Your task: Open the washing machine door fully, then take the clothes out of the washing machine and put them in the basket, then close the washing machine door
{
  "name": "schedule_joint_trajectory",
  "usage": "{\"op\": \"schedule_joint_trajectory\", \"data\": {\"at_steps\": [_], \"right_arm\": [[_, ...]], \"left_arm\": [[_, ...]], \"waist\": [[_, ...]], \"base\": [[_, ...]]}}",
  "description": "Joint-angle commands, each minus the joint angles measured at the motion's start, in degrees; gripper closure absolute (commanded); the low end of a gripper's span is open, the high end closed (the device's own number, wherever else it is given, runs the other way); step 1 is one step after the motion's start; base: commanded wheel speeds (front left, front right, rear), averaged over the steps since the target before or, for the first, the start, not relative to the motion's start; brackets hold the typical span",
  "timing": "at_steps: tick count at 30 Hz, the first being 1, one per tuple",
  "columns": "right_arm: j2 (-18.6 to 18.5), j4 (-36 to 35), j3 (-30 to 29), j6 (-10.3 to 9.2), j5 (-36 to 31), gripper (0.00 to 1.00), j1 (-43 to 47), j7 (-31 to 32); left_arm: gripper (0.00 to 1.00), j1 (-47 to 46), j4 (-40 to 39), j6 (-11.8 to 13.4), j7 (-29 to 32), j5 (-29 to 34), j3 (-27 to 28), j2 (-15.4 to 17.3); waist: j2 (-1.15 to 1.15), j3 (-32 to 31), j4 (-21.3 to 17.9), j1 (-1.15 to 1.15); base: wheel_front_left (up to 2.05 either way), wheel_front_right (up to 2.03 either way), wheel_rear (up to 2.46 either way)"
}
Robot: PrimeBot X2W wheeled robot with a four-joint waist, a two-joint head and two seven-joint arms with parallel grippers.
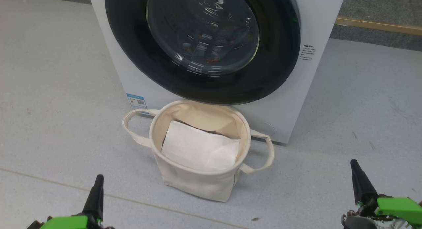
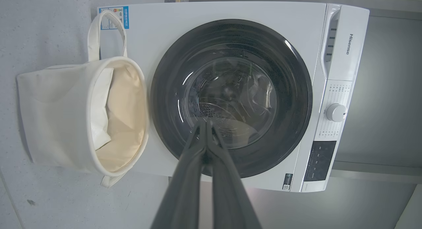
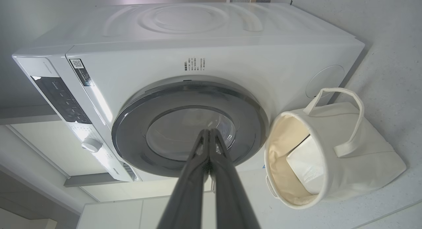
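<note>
At lower left of the head view, the left pincer (image 1: 98, 182): dark fingers pressed together, nothing between them, above the grey floor (image 1: 49, 123). Its wrist view agrees: tips meet, empty, pointing at the door glass.

Next right, a small blue label (image 1: 136, 101) on the lower front corner of the washing machine (image 1: 293, 100).

Centre: the basket (image 1: 194, 183), cream canvas, upright on the floor just in front of the machine and below the door, with one loop handle out to each side. Inside is a folded plain white sheet (image 1: 201, 150), lying slanted against the near wall. No printed garments in it.

Above the basket: the washing machine door (image 1: 125, 34), black rim, slightly ajar, its right edge standing out from the front. Behind the bulging glass, the clothes (image 1: 214, 47) are only dim bluish shapes with an orange fleck under the reflections. They sit inside the drum; detail cannot be told.

Lower right: the right pincer (image 1: 354, 165), fingers closed on each other, holding nothing, well apart from the basket.
</note>
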Motion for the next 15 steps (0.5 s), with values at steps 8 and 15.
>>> {"op": "schedule_joint_trajectory", "data": {"at_steps": [8,15], "right_arm": [[-0.38,-1.78,1.15,0.01,-0.17,1.00,-2.88,0.41],[-0.38,-1.78,1.16,0.01,-0.17,1.00,-2.88,0.41]], "left_arm": [[1.00,-2.54,-2.11,-0.40,0.45,-0.19,1.94,0.36],[1.00,-2.54,-2.11,-0.40,0.45,-0.19,1.94,0.36]], "waist": [[0.00,0.00,0.00,0.00],[0.00,0.00,0.00,0.00]], "base": [[0.00,0.00,0.00],[0.00,0.00,0.00]]}}
